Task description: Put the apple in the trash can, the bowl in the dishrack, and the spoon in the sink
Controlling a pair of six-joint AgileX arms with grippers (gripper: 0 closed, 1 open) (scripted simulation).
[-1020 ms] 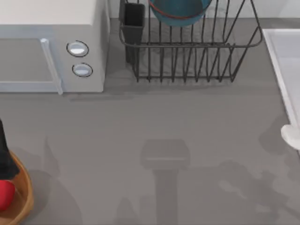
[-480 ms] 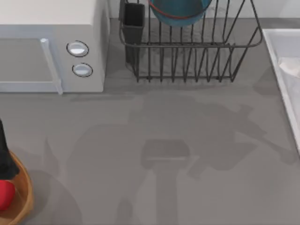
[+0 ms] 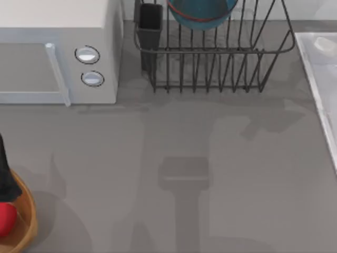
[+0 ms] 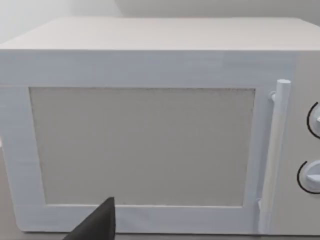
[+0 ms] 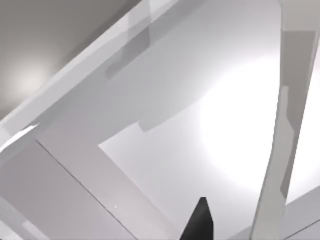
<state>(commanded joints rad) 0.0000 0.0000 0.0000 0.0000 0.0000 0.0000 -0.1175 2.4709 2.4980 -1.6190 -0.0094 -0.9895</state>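
Note:
The red apple (image 3: pixel 4 219) lies inside the tan trash can (image 3: pixel 27 221) at the front left, with my left arm (image 3: pixel 4 174) dark above the can's rim. At the back, the teal bowl (image 3: pixel 202 13) stands in the black wire dishrack (image 3: pixel 221 74). A small white spoon (image 3: pixel 322 44) shows over the pale sink (image 3: pixel 310 68) at the back right; I cannot tell whether it is held. In the right wrist view, one black fingertip (image 5: pixel 200 222) hangs close above the sink's grey basin (image 5: pixel 240 125). A single black fingertip (image 4: pixel 97 227) shows in the left wrist view.
The white microwave (image 3: pixel 52 21) with two round knobs stands at the back left, and it faces the left wrist camera (image 4: pixel 145 145). A black cup holder (image 3: pixel 150 23) sits at the dishrack's left corner. Arm shadows fall across the grey tabletop (image 3: pixel 184 174).
The spoon has travelled from the table's right edge toward the back and now lies over the sink. The arm shadows on the table shifted with it. My left arm has not moved.

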